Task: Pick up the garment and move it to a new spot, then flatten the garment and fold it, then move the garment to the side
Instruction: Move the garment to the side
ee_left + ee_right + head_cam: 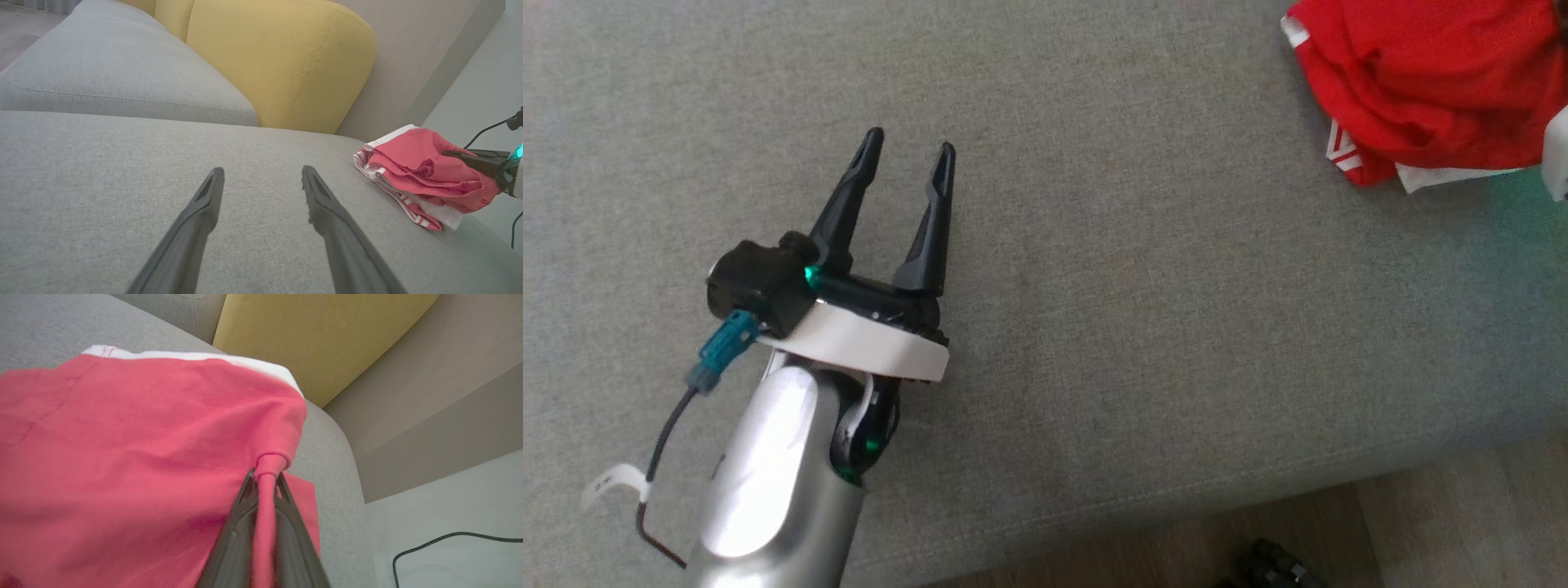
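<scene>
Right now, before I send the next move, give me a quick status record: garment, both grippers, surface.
item: red garment with white trim, gathered in layers, not spread flat
place: near the right end of the grey sofa seat
right arm: right gripper shut, pinching a fold of the garment
left arm: left gripper open over bare seat, apart from the garment
behind: yellow back cushion

Under my left claw (911, 151): seat cushion (1135, 327); garment (1421, 82) on it, well right, slightly ahead. My right claw (265, 475) at garment's right edge. Ahead of both claws, back cushion (286, 61). Behind, floor (1421, 531).
</scene>
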